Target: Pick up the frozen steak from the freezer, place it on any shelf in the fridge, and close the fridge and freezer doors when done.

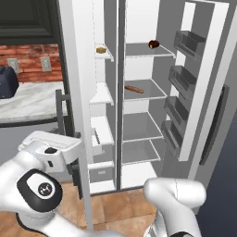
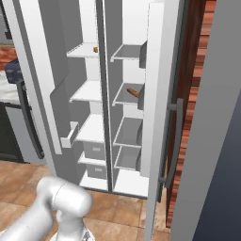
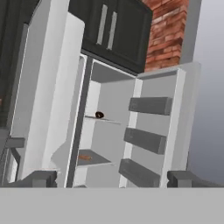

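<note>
White arm folded low, elbow bent, claw (image 3: 111,178) with fingers spread wide apart and nothing between them.

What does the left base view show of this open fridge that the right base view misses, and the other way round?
Left base view: a dark round item on the top fridge shelf, and the door bins. Right base view: a reddish-brown wood panel beside the fridge door. Both: the small tan item on the top freezer shelf and the brown stick-shaped item on a fridge shelf.
</note>
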{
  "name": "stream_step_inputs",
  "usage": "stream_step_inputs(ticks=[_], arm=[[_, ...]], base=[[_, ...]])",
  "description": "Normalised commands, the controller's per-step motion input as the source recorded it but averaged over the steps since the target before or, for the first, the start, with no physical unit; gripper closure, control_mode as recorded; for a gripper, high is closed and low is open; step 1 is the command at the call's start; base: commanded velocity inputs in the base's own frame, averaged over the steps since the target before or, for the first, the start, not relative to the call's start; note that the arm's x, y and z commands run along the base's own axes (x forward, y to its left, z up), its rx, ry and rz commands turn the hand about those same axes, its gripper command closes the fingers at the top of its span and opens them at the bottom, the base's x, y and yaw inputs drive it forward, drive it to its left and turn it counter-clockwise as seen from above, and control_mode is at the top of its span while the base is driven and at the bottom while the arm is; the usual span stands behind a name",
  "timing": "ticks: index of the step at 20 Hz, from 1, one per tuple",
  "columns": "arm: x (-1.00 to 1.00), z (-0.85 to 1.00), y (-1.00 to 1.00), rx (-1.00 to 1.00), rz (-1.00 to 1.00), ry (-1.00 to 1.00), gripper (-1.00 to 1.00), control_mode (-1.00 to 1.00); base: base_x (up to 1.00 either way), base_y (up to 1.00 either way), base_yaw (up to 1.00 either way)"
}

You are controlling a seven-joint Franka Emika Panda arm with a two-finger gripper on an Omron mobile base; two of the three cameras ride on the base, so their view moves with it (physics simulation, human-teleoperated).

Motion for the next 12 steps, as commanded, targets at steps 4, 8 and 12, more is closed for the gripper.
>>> stream_step_inputs(ticks=[4, 8, 12], arm=[[0.72, -0.3, 0.0, 0.0, -0.12, 0.0, -1.0, -1.0], [0.61, -0.23, 0.03, 0.0, -0.07, 0.0, -1.0, -1.0], [0.58, -0.15, 0.0, 0.0, -0.05, 0.0, -1.0, -1.0]], base=[[0.0, 0.0, 0.0], [0.0, 0.0, 0.0], [0.0, 0.0, 0.0]])
